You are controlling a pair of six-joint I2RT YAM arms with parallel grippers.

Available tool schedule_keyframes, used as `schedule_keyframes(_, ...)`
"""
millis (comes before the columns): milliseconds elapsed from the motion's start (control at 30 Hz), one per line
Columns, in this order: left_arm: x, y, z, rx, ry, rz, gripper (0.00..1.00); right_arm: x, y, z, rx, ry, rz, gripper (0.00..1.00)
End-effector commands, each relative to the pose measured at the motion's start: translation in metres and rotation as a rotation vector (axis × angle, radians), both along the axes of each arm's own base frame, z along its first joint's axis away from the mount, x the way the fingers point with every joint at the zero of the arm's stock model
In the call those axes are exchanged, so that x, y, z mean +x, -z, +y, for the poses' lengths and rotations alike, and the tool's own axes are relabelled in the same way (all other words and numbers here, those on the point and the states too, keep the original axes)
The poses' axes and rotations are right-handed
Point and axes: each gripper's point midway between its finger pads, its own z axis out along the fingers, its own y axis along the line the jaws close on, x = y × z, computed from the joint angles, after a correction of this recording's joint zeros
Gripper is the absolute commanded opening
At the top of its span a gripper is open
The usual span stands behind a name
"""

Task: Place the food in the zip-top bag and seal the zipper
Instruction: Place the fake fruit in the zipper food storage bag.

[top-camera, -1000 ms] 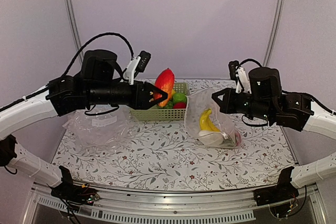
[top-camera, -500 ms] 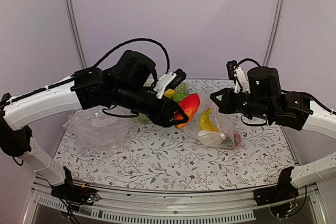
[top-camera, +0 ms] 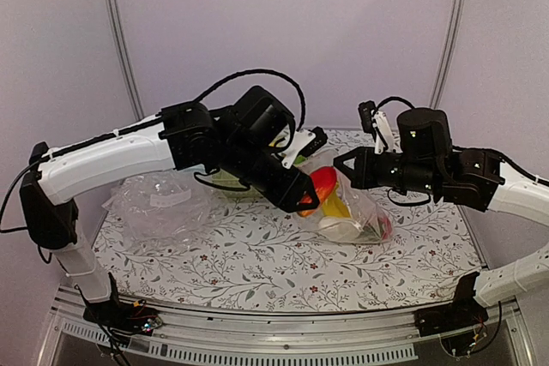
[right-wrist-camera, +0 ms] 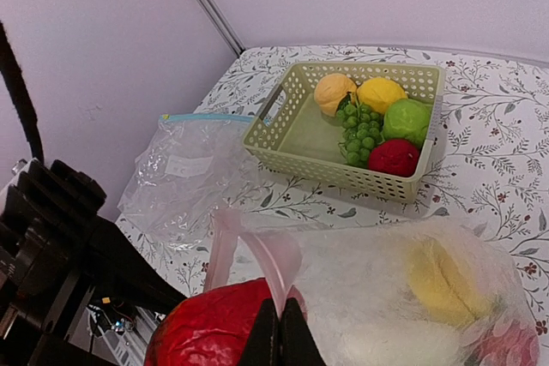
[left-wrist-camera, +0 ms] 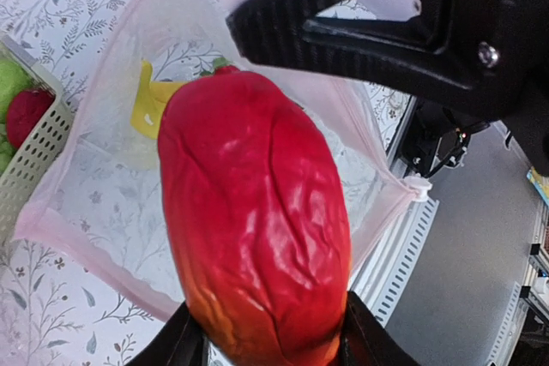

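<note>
Roughly midway, the left gripper [top-camera: 305, 204] is clamping a red fruit [left-wrist-camera: 257, 220] and holding it right at the mouth of the bag [top-camera: 364, 199]. The right gripper [right-wrist-camera: 279, 332] is pinching the pink zipper [left-wrist-camera: 86, 250], its fingers together on the strip, propping the mouth open. A banana [top-camera: 334, 205] and a white piece [top-camera: 339, 227] are lying inside. A peach [right-wrist-camera: 333, 92], lemon [right-wrist-camera: 382, 93], grapes [right-wrist-camera: 360, 130], green fruit [right-wrist-camera: 406, 117] and apple [right-wrist-camera: 394, 157] are waiting in the basket [right-wrist-camera: 343, 173], and sealing is not yet starting.
</note>
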Motion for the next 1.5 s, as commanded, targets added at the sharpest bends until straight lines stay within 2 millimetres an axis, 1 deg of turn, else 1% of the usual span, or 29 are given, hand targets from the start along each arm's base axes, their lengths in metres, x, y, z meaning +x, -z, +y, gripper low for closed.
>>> schedule_keyframes(0,0.005,0.011,-0.001,0.07,-0.006,-0.004,0.41,-0.003,-0.018,0.01,0.043,-0.044,-0.028,0.0)
schedule_keyframes(200,0.009,0.018,-0.014,0.072,0.0,0.019,0.41,-0.004,-0.015,0.016,0.055,-0.062,-0.015,0.0)
schedule_keyframes(400,0.015,0.019,-0.032,0.018,-0.012,0.033,0.43,-0.003,-0.011,0.02,0.061,-0.065,-0.003,0.0)
schedule_keyframes(700,0.021,0.037,-0.047,-0.054,-0.078,0.065,0.42,0.0,-0.006,0.016,0.06,-0.031,0.006,0.0)
schedule_keyframes(767,0.021,0.043,-0.047,-0.057,-0.089,0.075,0.45,0.001,-0.006,0.015,0.063,-0.027,0.009,0.0)
schedule_keyframes(867,0.019,0.045,-0.049,-0.076,-0.091,0.095,0.52,0.001,-0.006,0.015,0.065,-0.026,0.01,0.0)
schedule_keyframes(967,0.018,0.044,-0.052,-0.1,-0.091,0.1,0.61,0.001,-0.007,0.014,0.064,-0.022,0.006,0.0)
schedule_keyframes(1067,0.019,0.041,-0.052,-0.113,-0.093,0.091,0.67,0.001,-0.007,0.013,0.064,-0.019,0.005,0.0)
schedule_keyframes(1300,0.021,0.034,-0.048,-0.121,-0.098,0.069,0.69,0.001,-0.007,0.009,0.064,-0.005,0.002,0.0)
schedule_keyframes(1400,0.021,0.026,-0.043,-0.138,-0.101,0.049,0.69,0.001,-0.008,0.007,0.063,0.002,-0.001,0.0)
schedule_keyframes(1467,0.02,0.017,-0.04,-0.162,-0.097,0.029,0.69,0.001,-0.008,0.006,0.061,0.006,-0.002,0.0)
